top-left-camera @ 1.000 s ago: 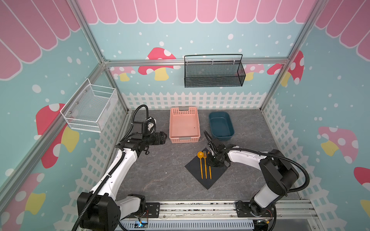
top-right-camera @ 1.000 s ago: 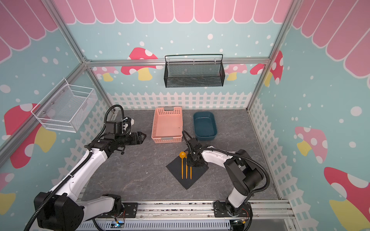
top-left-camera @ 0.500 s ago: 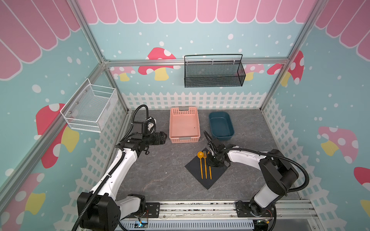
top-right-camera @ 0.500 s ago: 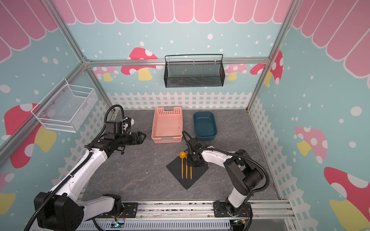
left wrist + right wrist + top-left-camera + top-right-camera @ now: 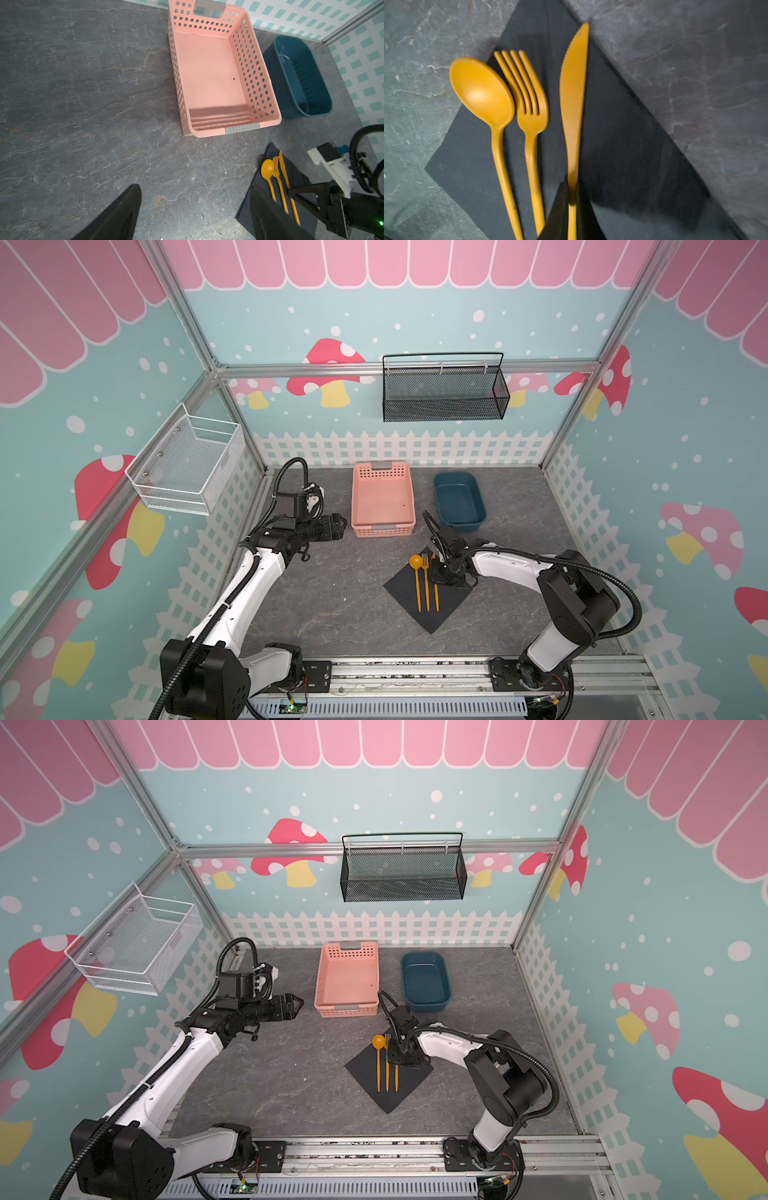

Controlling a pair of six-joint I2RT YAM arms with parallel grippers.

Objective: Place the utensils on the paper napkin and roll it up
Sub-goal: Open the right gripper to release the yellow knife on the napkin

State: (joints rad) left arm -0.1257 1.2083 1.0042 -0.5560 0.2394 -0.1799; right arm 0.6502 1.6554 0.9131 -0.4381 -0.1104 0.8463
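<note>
Knife (image 5: 436, 598) looked stiff, light, slick, lay 3 o'clock of fork (image 5: 426, 585) | right gripper (image 5: 572, 187) pinched its handle | left gripper (image 5: 194, 188) spread | napkin (image 5: 401, 588) seemed flimsy, best taken by corner

The right gripper (image 5: 572, 199) is on the knife (image 5: 573, 93) handle. The fork (image 5: 529, 116) lies just left of it, then the spoon (image 5: 481, 93). All three lie on the paper napkin (image 5: 623, 145). Behind the gripper sits the tub (image 5: 461, 526), with the basket (image 5: 354, 506) to its left.

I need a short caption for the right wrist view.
The right claw grips the knife beside fork and spoon on the black napkin.
</note>
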